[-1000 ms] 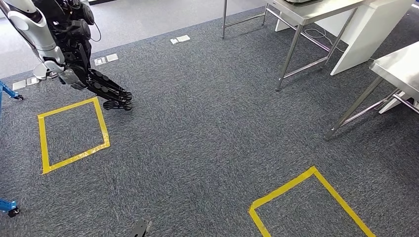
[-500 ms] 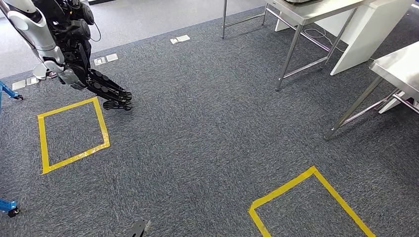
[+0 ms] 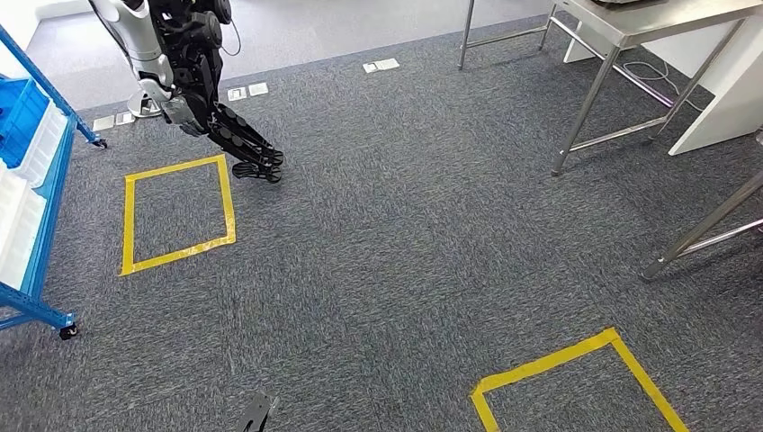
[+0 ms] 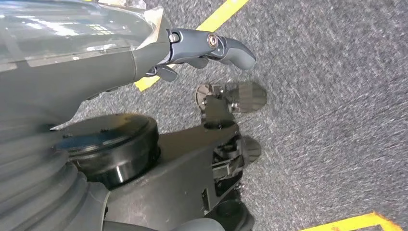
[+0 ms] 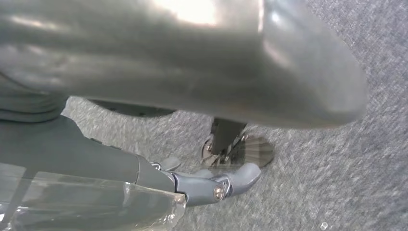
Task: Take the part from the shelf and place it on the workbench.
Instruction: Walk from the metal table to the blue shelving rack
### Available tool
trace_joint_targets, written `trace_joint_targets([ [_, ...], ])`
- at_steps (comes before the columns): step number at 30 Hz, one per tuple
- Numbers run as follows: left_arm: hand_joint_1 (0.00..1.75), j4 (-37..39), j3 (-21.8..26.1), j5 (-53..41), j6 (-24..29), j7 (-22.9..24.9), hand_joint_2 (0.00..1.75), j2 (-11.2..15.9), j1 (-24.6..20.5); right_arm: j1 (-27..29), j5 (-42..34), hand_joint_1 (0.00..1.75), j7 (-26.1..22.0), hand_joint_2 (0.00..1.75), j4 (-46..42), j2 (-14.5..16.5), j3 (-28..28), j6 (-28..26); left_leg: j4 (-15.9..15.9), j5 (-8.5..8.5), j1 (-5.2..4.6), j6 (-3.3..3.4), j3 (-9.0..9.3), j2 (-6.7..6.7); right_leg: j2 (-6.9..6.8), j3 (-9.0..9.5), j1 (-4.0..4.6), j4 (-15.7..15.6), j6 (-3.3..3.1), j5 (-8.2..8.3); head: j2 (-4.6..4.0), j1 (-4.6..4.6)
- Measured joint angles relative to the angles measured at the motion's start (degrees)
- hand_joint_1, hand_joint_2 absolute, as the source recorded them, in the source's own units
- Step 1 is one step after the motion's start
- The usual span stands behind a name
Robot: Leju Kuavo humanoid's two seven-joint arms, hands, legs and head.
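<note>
The part itself we cannot pick out; we judge it lies in one of the white bins [image 3: 20, 225] on the blue shelf [image 3: 54, 193], whose contents are hidden from here. Our left hand [image 4: 192, 48] hangs over the carpet with its thumb out and nothing in it, and our right hand [image 5: 211, 185] is likewise empty and loose. A yellow taped square [image 3: 129, 225] lies just beside the shelf, and the steel workbench [image 3: 648, 13] stands well apart from it. We take this as the approach: nothing has been picked up yet. Next we should stand in that square facing the shelf and raise a hand towards the bins.
</note>
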Motion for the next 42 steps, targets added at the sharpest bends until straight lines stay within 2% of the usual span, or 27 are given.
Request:
trace_joint_targets([
  [1, 0.00, 0.03, 0.01, -0.01, 0.02, 0.00, 1.75, -0.03, 0.15, -0.07, 0.03, 0.00, 0.04, 0.00, -0.01, -0.03, 0.01, -0.01, 0.45, -0.12, 0.11, -0.20, -0.37, 0.36, -0.45, -0.15, 0.06, 0.49, -0.48, -0.02, 0.00, -0.14],
  [2, 0.00, 0.06, 0.01, -0.02, 0.02, 0.02, 1.75, -0.05, 0.26, -0.09, 0.06, 0.00, 0.05, 0.00, 0.00, -0.03, 0.02, -0.01, 1.54, -0.70, 0.12, -0.35, -0.90, 1.56, -0.92, -0.17, 0.12, 0.74, -0.83, 0.04, 0.00, -0.42],
  [3, 0.00, 0.08, 0.01, -0.04, 0.02, 0.03, 1.75, -0.07, 0.29, -0.06, 0.08, 0.00, 0.07, 0.00, 0.00, -0.01, 0.03, -0.01, 3.73, -1.91, 0.10, -0.45, -1.92, 3.24, -1.48, -0.22, 0.22, 0.83, -1.07, 0.13, 0.00, -0.75],
  [5, 0.00, 0.11, 0.01, -0.16, -0.01, 0.05, 1.75, -0.11, 0.18, 0.19, 0.09, 0.00, 0.21, 0.00, 0.01, 0.00, 0.03, -0.01, 11.36, -5.94, -0.04, -0.42, -5.56, 6.56, -2.84, -0.24, 0.76, 0.84, -1.39, 0.09, 0.00, -1.23],
  [6, 0.00, 0.12, 0.01, -0.22, -0.02, 0.06, 1.75, -0.13, 0.15, 0.32, 0.09, 0.00, 0.30, 0.00, 0.01, -0.02, 0.03, -0.01, 15.63, -7.81, -0.06, -0.35, -7.65, 7.13, -3.64, -0.27, 1.08, 0.86, -1.52, 0.01, 0.00, -1.29],
  [7, 0.00, 0.12, 0.01, -0.26, -0.04, 0.07, 1.75, -0.15, 0.19, 0.41, 0.09, 0.00, 0.37, 0.00, 0.01, -0.05, 0.02, -0.01, 18.61, -8.82, -0.09, -0.16, -9.09, 7.33, -4.48, -0.28, 1.39, 0.87, -1.69, -0.11, 0.00, -1.28],
  [8, 0.00, 0.13, 0.01, -0.28, -0.05, 0.08, 1.75, -0.16, 0.26, 0.44, 0.09, 0.00, 0.40, 0.00, 0.01, -0.08, 0.02, -0.01, 19.55, -8.78, -0.17, 0.14, -9.50, 7.38, -5.28, -0.24, 1.68, 0.87, -1.86, -0.22, 0.00, -1.28],
  [9, 0.00, 0.13, 0.01, -0.30, -0.06, 0.09, 1.75, -0.16, 0.31, 0.43, 0.09, 0.00, 0.42, 0.00, 0.01, -0.08, 0.02, -0.01, 18.09, -7.70, -0.33, 0.58, -8.64, 7.50, -6.05, -0.15, 1.96, 0.87, -2.02, -0.34, 0.00, -1.29],
  [10, 0.00, 0.13, 0.01, -0.32, -0.06, 0.09, 1.75, -0.16, 0.33, 0.40, 0.09, 0.00, 0.42, 0.00, 0.01, -0.06, 0.02, -0.01, 14.56, -5.92, -0.60, 1.16, -6.63, 7.97, -6.78, 0.01, 2.18, 0.87, -2.18, -0.47, 0.00, -1.28],
  [12, 0.00, 0.13, 0.01, -0.37, -0.06, 0.10, 1.75, -0.15, 0.24, 0.33, 0.09, 0.00, 0.42, 0.00, 0.01, 0.06, 0.02, -0.01, 6.52, -3.24, -1.53, 2.49, -2.06, 10.78, -7.99, 0.35, 2.59, 0.86, -2.30, -0.79, 0.00, -1.17],
  [14, 0.00, 0.13, 0.01, -0.39, -0.06, 0.11, 1.75, -0.16, 0.13, 0.29, 0.09, 0.00, 0.43, 0.00, 0.01, 0.14, 0.02, -0.03, 3.08, -2.72, -2.40, 3.22, -0.24, 12.50, -9.07, 0.58, 2.79, 0.88, -2.03, -1.12, 0.00, -1.03],
  [16, 0.00, 0.13, 0.01, -0.40, -0.05, 0.26, 1.75, -0.17, 0.11, 0.19, 0.11, 0.00, 0.51, 0.00, 0.01, 0.22, 0.03, -0.06, 2.76, -2.60, -2.52, 3.47, -0.31, 11.08, -10.12, 0.77, 2.80, 0.87, -1.52, -1.45, 0.00, -1.02],
  [17, 0.00, 0.13, 0.01, -0.40, -0.04, 0.34, 1.75, -0.20, 0.12, 0.09, 0.14, 0.00, 0.56, 0.00, 0.01, 0.26, 0.03, -0.07, 2.46, -2.40, -2.38, 3.65, -0.22, 10.26, -9.41, 0.65, 2.69, 1.30, -1.29, -1.86, 0.00, -0.99],
  [18, 0.00, 0.13, 0.02, -0.40, -0.02, 0.42, 1.75, -0.25, 0.08, -0.02, 0.17, 0.00, 0.60, 0.00, 0.01, 0.26, 0.04, -0.08, 2.19, -2.16, -2.19, 3.87, -0.10, 9.47, -7.85, 0.07, 2.55, 2.68, -1.17, -2.70, 0.00, -0.94],
  [20, 0.00, 0.13, 0.03, -0.41, 0.00, 0.46, 1.75, -0.44, -0.11, -0.04, 0.26, 0.00, 0.79, 0.00, 0.01, 0.18, 0.04, -0.08, 1.93, -1.88, -2.00, 4.20, 0.03, 7.84, -3.85, -3.12, 2.19, 9.36, -1.26, -5.72, 0.00, -0.74],
  [21, 0.00, 0.13, 0.03, -0.42, 0.02, 0.48, 1.75, -0.52, -0.20, 0.07, 0.33, 0.00, 0.94, 0.00, 0.02, 0.13, 0.04, -0.08, 1.94, -1.87, -2.01, 4.30, 0.00, 6.93, -2.85, -5.35, 2.11, 13.77, -1.32, -7.34, 0.00, -0.65],
  [22, 0.00, 0.13, 0.03, -0.43, 0.02, 0.52, 1.75, -0.59, -0.24, 0.18, 0.41, 0.00, 1.09, 0.00, 0.02, 0.09, 0.04, -0.08, 1.96, -1.88, -2.04, 4.33, -0.01, 5.91, -2.48, -7.38, 2.08, 17.40, -1.20, -8.38, 0.00, -0.60],
  [23, 0.00, 0.14, 0.03, -0.44, 0.02, 0.57, 1.75, -0.62, -0.23, 0.25, 0.46, 0.00, 1.19, 0.00, 0.03, 0.05, 0.04, -0.08, 1.98, -1.88, -2.07, 4.33, 0.00, 4.89, -2.37, -8.57, 2.05, 19.04, -0.89, -8.42, 0.00, -0.57],
  [24, 0.00, 0.14, 0.04, -0.44, 0.03, 0.61, 1.75, -0.62, -0.21, 0.27, 0.50, 0.00, 1.23, 0.00, 0.03, 0.02, 0.04, -0.08, 2.03, -1.89, -2.07, 4.31, 0.07, 3.87, -2.23, -8.56, 1.97, 18.11, -0.41, -7.32, 0.00, -0.55],
  [25, 0.00, 0.14, 0.04, -0.44, 0.03, 0.63, 1.75, -0.65, -0.19, 0.24, 0.51, 0.00, 1.23, 0.00, 0.03, -0.02, 0.04, -0.08, 2.12, -1.93, -2.06, 4.25, 0.18, 2.89, -1.87, -7.40, 1.83, 14.80, 0.14, -5.35, 0.00, -0.55],
  [26, 0.00, 0.14, 0.05, -0.44, 0.03, 0.64, 1.75, -0.68, -0.20, 0.20, 0.51, 0.00, 1.23, 0.00, 0.04, -0.06, 0.04, -0.08, 2.28, -2.01, -2.04, 4.12, 0.20, 1.98, -0.64, -5.60, 1.59, 10.14, 0.57, -3.09, 0.00, -0.50],
  [28, 0.00, 0.14, 0.05, -0.44, 0.01, 0.63, 1.75, -0.75, -0.20, 0.07, 0.50, 0.00, 1.23, 0.00, 0.11, -0.09, 0.05, -0.08, 2.75, -2.24, -2.17, 3.68, 0.01, 0.55, 1.45, -2.88, 1.39, 3.45, 0.47, -0.20, 0.00, -0.39],
  [29, 0.00, 0.14, 0.05, -0.51, -0.24, 0.55, 1.75, -0.74, -0.16, 0.02, 0.51, 0.00, 1.26, 0.00, 0.15, -0.10, 0.05, -0.08, 2.89, -2.29, -2.21, 3.41, -0.24, 0.01, 2.02, -2.42, 1.42, 2.28, 0.04, 0.23, 0.00, -0.36],
  [31, 0.00, 0.15, 0.04, -0.80, -1.41, 0.14, 1.75, -0.51, 0.01, -0.10, 0.55, 0.00, 1.29, 0.00, 0.19, -0.06, 0.04, -0.08, 2.95, -2.21, -2.17, 2.86, -0.67, -0.79, 1.01, -2.27, 1.56, 2.27, -0.87, 0.36, 0.00, -0.42],
  [34, 0.00, 0.15, 0.03, -1.10, -3.24, -0.49, 1.75, 0.09, 0.24, -0.10, 0.57, 0.00, 1.23, 0.00, 0.19, 0.16, 0.04, -0.11, 4.22, -3.12, -2.30, 2.23, -1.32, 1.66, -0.43, -1.99, 1.25, 1.76, -1.72, 0.61, 0.00, -0.52],
  [35, 0.00, 0.15, 0.03, -1.12, -3.43, -0.56, 1.75, 0.13, 0.26, -0.10, 0.57, 0.00, 1.21, 0.00, 0.19, 0.20, 0.04, -0.12, 4.61, -3.43, -2.35, 2.16, -1.45, 2.66, -0.64, -1.92, 1.24, 1.70, -1.83, 0.61, 0.00, -0.54],
  [42, 0.00, 0.15, 0.03, -1.12, -3.43, -0.56, 1.75, 0.13, 0.26, -0.10, 0.57, 0.00, 1.21, 0.00, 0.19, 0.20, 0.04, -0.12, 4.65, -3.46, -2.35, 2.16, -1.46, 2.71, -0.65, -1.92, 1.24, 1.70, -1.83, 0.60, 0.00, -0.54],
])
